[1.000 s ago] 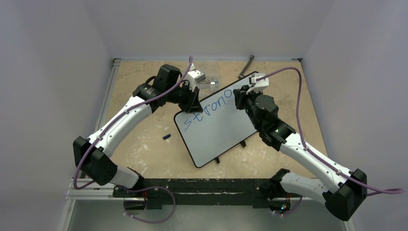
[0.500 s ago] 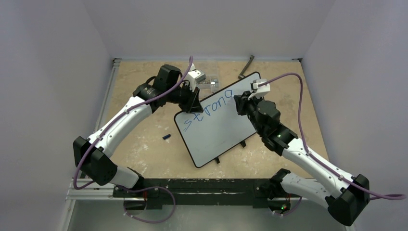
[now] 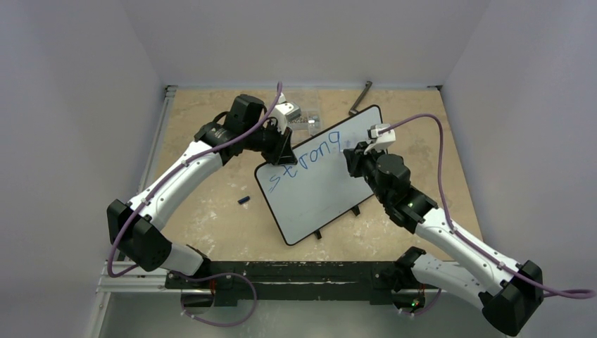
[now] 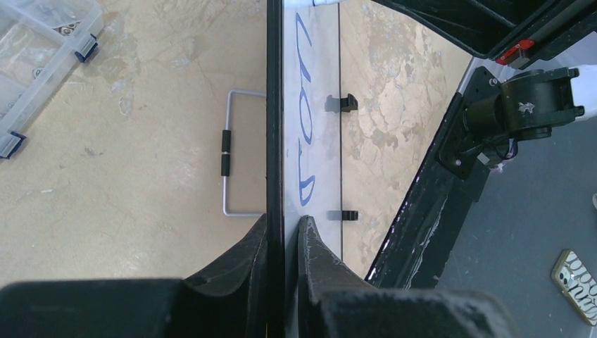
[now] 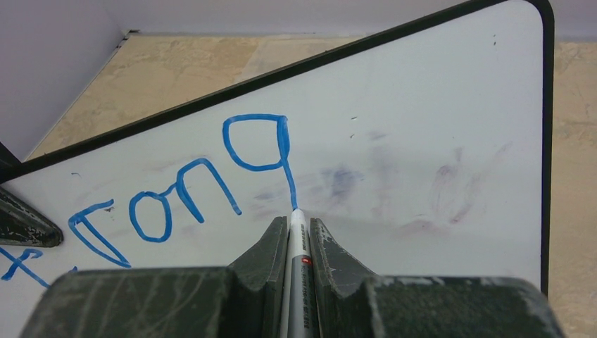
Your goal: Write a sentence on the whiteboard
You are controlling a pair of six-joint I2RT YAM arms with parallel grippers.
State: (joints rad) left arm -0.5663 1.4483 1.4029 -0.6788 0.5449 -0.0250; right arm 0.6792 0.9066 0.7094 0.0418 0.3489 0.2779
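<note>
The whiteboard (image 3: 317,198) stands tilted on the tan table, black-framed. My left gripper (image 3: 284,149) is shut on its upper left edge; in the left wrist view the fingertips (image 4: 284,224) pinch the frame, with the white face (image 4: 313,113) running away from them. The sentence (image 3: 304,160) is blue lettering reading "strong" (image 5: 183,197). My right gripper (image 5: 296,224) is shut on a grey marker (image 5: 298,246), whose tip touches the board (image 5: 436,127) at the bottom of the last letter's tail. From above, the right gripper (image 3: 350,156) sits just past that word's end.
A clear compartment box (image 3: 304,118) and a black tool (image 3: 360,97) lie behind the board. A small blue cap (image 3: 243,201) rests on the table to the left. A wire stand (image 4: 236,151) props the board's back. Faint purple smudges (image 5: 450,190) mark the board's right part.
My right gripper has moved toward the board's lower edge with the marker, turning the last round letter into a "g" with a tail. The left gripper and the board have stayed still.
</note>
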